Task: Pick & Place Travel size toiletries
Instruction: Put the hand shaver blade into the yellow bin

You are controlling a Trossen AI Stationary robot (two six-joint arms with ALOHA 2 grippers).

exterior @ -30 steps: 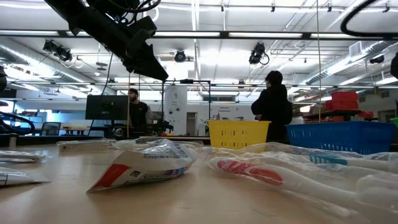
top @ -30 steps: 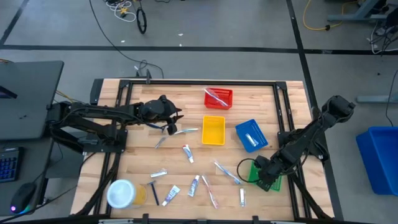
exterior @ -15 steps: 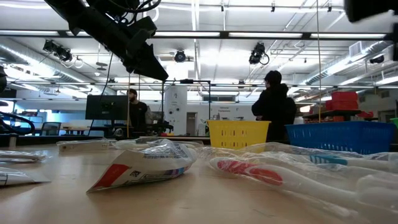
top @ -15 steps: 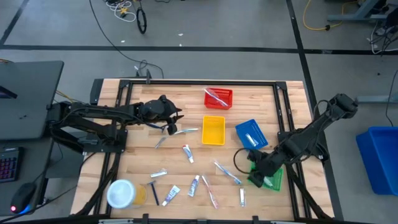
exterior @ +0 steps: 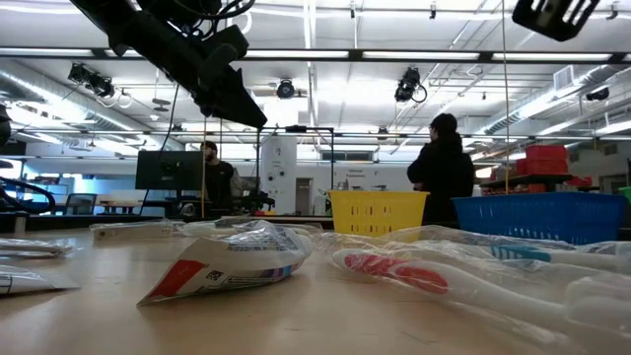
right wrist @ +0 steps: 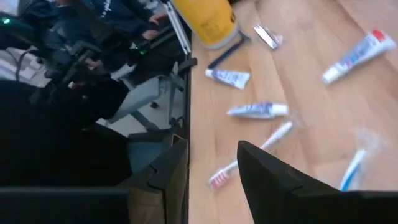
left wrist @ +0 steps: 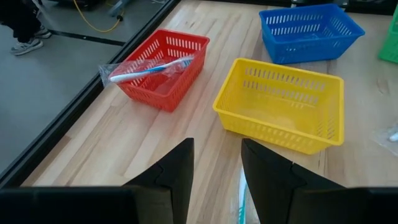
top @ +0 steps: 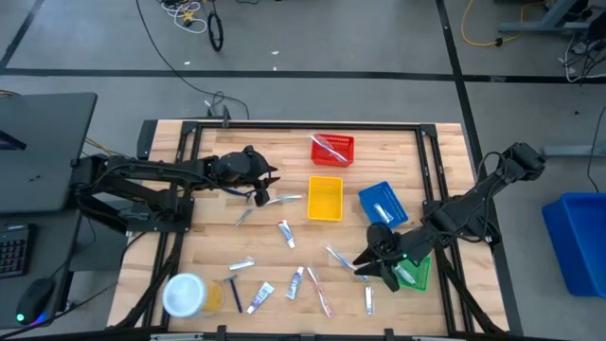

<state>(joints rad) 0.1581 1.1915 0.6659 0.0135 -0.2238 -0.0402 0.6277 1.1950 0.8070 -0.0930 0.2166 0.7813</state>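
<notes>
Right gripper [top: 365, 270] fingers apart, empty, above wrapped pale toothbrush [top: 346, 261]. Left gripper [top: 262, 188] fingers apart, empty, near yellow plastic basket [top: 325, 199].

Small toiletries lie scattered flat on the wooden bench [top: 208, 152]. A clear-wrapped toothbrush [top: 330, 148] with a blue handle rests slantwise across the red basket [top: 347, 157], one end over its rim. Near the middle lie a white tube [top: 285, 233] with a red end and another wrapped toothbrush [top: 281, 200]. Toward the front edge are two more white tubes [top: 295, 282], a dark razor [top: 234, 293], what looks like a silvery packet [top: 241, 265], and a red-tipped toothbrush [top: 320, 294].
</notes>
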